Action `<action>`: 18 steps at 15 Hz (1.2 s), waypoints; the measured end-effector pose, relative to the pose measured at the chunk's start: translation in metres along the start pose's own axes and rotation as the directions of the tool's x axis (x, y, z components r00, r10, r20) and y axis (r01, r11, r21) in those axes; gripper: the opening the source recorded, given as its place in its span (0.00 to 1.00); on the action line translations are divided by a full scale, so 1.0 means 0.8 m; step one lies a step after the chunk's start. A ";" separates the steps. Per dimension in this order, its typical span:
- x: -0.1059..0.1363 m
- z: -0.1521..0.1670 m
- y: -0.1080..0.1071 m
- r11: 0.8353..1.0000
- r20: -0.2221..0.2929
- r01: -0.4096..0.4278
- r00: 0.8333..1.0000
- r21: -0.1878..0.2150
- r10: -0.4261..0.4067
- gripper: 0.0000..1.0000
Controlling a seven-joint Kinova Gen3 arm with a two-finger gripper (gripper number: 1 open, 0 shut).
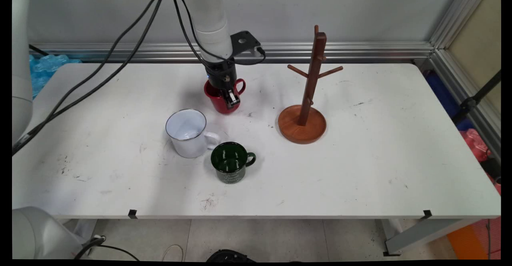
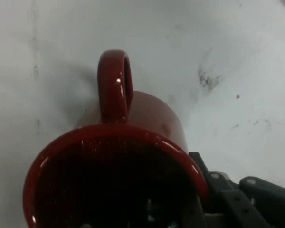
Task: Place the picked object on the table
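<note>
The black two-finger gripper (image 1: pixel 229 98) reaches down into the glossy red ceramic mug (image 1: pixel 219 103), one finger inside the bowl and the other outside against the wall, so it is clenched on the mug's rim; in the hand view the red mug (image 2: pixel 133 161) fills the frame with its loop handle pointing away from the linkage. That mug stands on the white table (image 1: pixel 360 170), left of the brown wooden mug tree with round base (image 1: pixel 304 118). Nearer the camera than the red mug are a white enamel mug (image 1: pixel 188 134) and, just beside it, a dark green enamel mug (image 1: pixel 231 163).
</note>
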 end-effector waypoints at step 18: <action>0.022 0.033 -0.019 1.000 -0.014 0.008 1.000 -0.021 -0.008 1.00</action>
